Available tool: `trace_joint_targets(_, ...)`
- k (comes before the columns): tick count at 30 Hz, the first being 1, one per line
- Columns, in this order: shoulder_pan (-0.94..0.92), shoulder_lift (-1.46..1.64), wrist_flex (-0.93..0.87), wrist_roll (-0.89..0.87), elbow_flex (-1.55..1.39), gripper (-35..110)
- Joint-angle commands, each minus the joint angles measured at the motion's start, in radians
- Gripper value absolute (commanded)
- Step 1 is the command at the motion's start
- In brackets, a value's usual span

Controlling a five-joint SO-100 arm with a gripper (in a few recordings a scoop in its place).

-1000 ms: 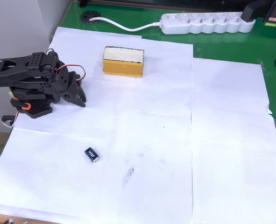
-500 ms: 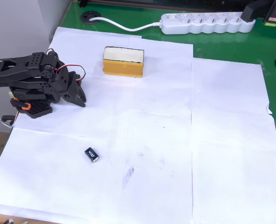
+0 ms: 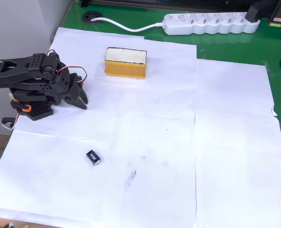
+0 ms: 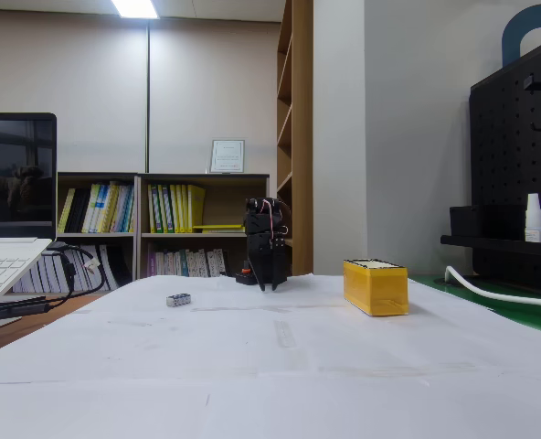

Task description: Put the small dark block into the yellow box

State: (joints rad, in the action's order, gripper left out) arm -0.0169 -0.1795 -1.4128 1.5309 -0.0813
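- Gripper [image 3: 82, 99] sits folded in at the arm's base, left of the yellow box [image 3: 125, 63] in the overhead view, fingers pointing down at the paper and holding nothing; whether they are parted or closed I cannot tell.
- That tucked pose looks like a rest stance, with the reach not yet begun.
- The small dark block [image 3: 93, 157] lies flat on the white paper [image 3: 178, 142], well apart from the box, below and slightly left of it.
- Black top with white lettering, silvery end.
- The box stands open, with a cream inside.
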Motion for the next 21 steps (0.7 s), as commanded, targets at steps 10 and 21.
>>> trace_joint_targets(10,-0.006,0.368,-0.173,-0.153,-0.462,5)
trace_joint_targets(21,-0.147,0.873,-0.307,-0.241,-1.097,10)
